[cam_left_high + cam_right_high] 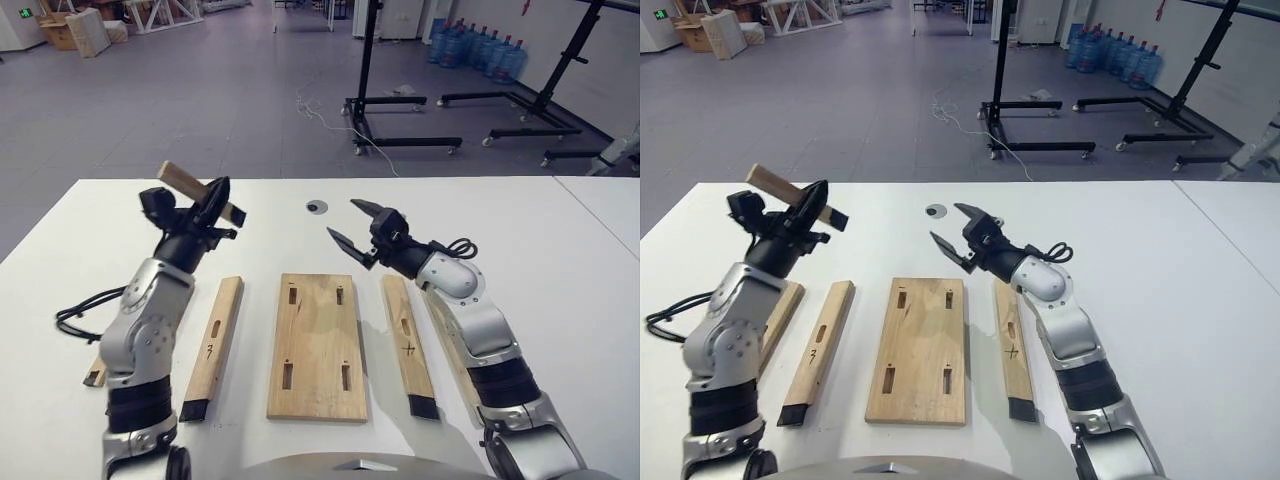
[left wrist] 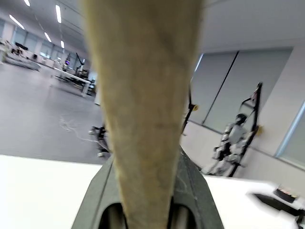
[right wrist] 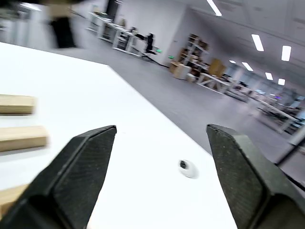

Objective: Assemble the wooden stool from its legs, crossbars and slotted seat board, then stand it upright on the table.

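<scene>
A: Assembly is, by my judgement, barely beginning. The pale wooden seat board with four slots (image 1: 315, 345) is lying flat on the white table (image 1: 560, 260), and nothing is sitting in its slots.

B: Where are the parts lying?

A: A long dark-tipped wooden leg (image 1: 215, 345) is lying at the board's nine o'clock, and a matching wooden leg (image 1: 408, 345) at three. The left gripper (image 1: 210, 205) is clamping a short light wooden bar (image 1: 180, 180) aloft at ten. The right gripper (image 1: 342, 220) is hovering at one, spread wide and carrying nothing.

B: Is anything obstructing?

A: A looped black cable (image 1: 80, 310) is trailing at nine, near the left arm. A round grey grommet (image 1: 317, 207) is sitting at twelve.
</scene>
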Robot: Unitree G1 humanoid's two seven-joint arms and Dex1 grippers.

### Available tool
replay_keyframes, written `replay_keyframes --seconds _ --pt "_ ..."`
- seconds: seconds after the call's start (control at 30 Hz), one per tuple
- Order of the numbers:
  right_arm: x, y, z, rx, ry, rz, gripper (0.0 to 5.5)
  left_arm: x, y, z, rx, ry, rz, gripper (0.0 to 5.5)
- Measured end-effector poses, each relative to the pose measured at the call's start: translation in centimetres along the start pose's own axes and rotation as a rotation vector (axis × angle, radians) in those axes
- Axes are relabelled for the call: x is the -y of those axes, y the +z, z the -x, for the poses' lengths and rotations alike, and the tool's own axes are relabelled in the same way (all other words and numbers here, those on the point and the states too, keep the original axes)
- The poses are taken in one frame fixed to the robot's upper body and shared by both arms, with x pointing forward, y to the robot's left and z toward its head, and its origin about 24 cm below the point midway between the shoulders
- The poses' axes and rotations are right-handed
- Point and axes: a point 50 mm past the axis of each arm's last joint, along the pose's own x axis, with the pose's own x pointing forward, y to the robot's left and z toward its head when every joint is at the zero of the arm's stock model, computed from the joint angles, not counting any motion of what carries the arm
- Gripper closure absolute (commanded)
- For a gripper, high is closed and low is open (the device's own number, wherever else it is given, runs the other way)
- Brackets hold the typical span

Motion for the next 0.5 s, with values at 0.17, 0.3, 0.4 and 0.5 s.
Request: replay_keyframes --seconds 0.17,0.3,0.4,0.5 --pt "1.9 0.3 0.5 -0.011 -0.256 -0.004 2.0 -2.1 0.5 4.4 -0.153 0.075 -0.133 5.11" --pt "3.0 0.1 0.9 -0.005 -0.471 -0.102 2.0 -3.0 -0.2 5.4 -0.21 0.116 -0.159 5.11" --pt "3.6 -0.5 1.2 -0.013 -0.596 -0.152 2.0 -3.4 -0.6 5.5 -0.22 0.118 -0.181 5.11" --pt "3.8 -0.9 1.0 -0.011 -0.673 -0.186 2.0 -4.4 -1.1 6.4 -0.264 0.156 -0.233 5.11"
